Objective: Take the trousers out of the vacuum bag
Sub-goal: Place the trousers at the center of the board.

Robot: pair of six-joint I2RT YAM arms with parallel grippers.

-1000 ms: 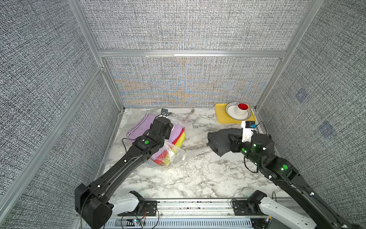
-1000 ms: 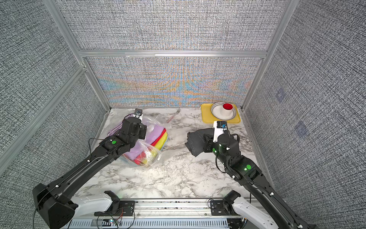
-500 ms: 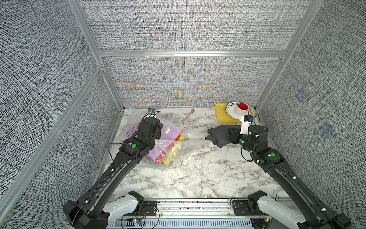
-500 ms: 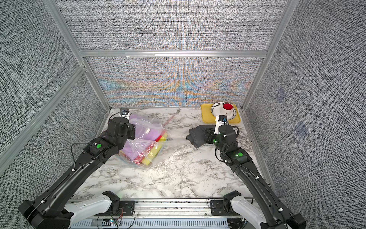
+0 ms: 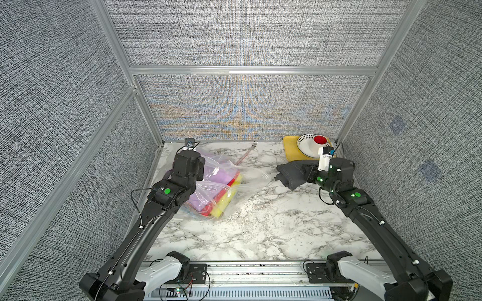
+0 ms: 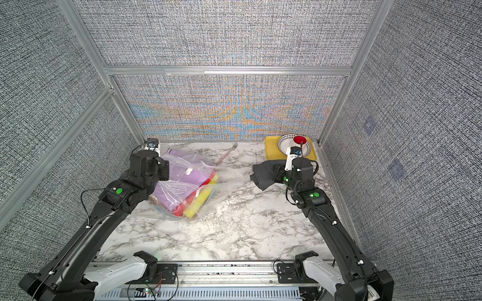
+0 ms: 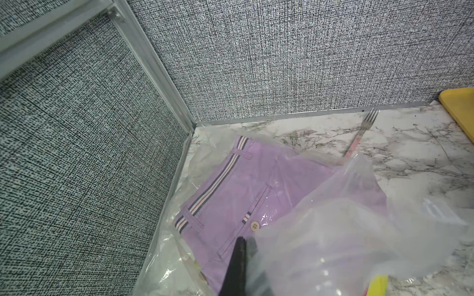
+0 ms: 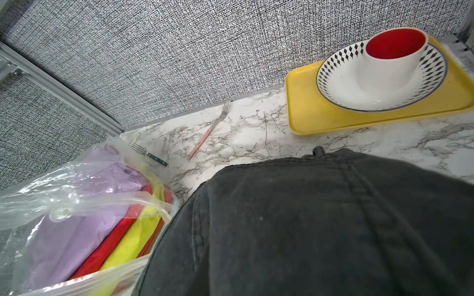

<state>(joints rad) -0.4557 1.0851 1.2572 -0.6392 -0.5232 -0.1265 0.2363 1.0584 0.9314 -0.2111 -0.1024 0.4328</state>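
Top views: dark grey trousers clamped in right gripper

Tabletop middle free; fork, tray crowd back.

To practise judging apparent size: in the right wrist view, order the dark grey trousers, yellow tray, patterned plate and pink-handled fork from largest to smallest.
1. dark grey trousers, though they are closest to the camera, which inflates them
2. yellow tray
3. patterned plate
4. pink-handled fork
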